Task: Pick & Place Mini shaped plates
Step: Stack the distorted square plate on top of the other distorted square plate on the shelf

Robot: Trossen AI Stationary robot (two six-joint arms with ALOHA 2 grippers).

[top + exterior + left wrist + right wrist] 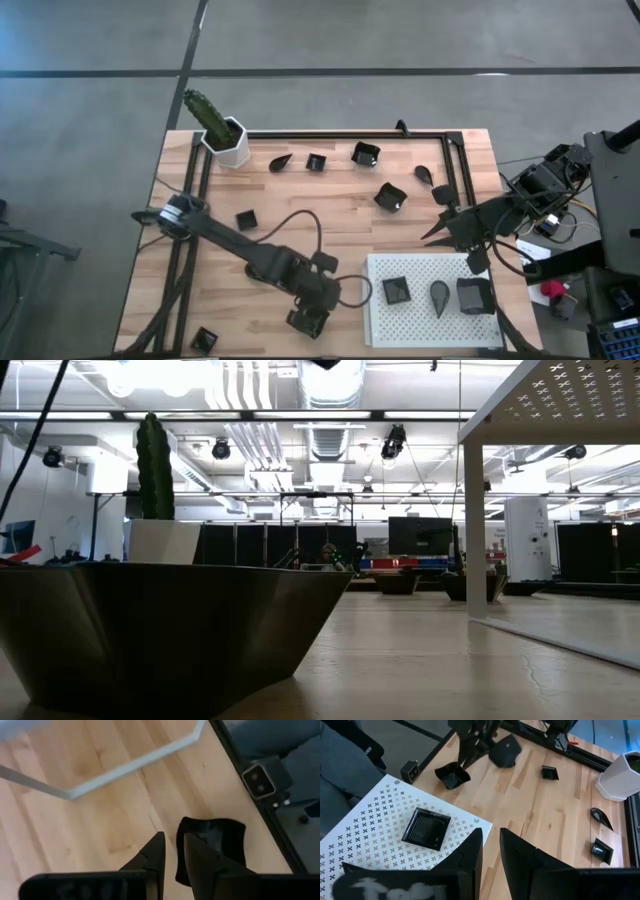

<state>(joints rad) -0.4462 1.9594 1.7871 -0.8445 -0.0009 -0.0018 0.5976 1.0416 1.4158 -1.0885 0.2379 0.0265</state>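
The mini shaped plates are small dark dishes. Three lie on the white tray [420, 270]: a square one [397, 291], a teardrop [440, 296] and a square [475, 295]. Several more are scattered on the wood, such as a square [391, 197] and a teardrop [280, 161]. My left gripper [172, 837] is near the table's near edge, left of the tray, above a square dish [217, 842]. My right gripper [490, 832] hovers beyond the tray's far edge with its fingers close together, holding nothing. A large dark dish [150, 630] fills the low view's foreground. My left gripper holds nothing. The fingers come slanting down from above. The dish is on the table.
A white pot with a green cactus [225, 135] stands at the far left corner. A black frame rail [350, 135] runs along the far side and down the right. A small camera box [257, 780] sits on the near rail beside the dish below my left gripper. Another square dish [205, 340] lies at the near left.
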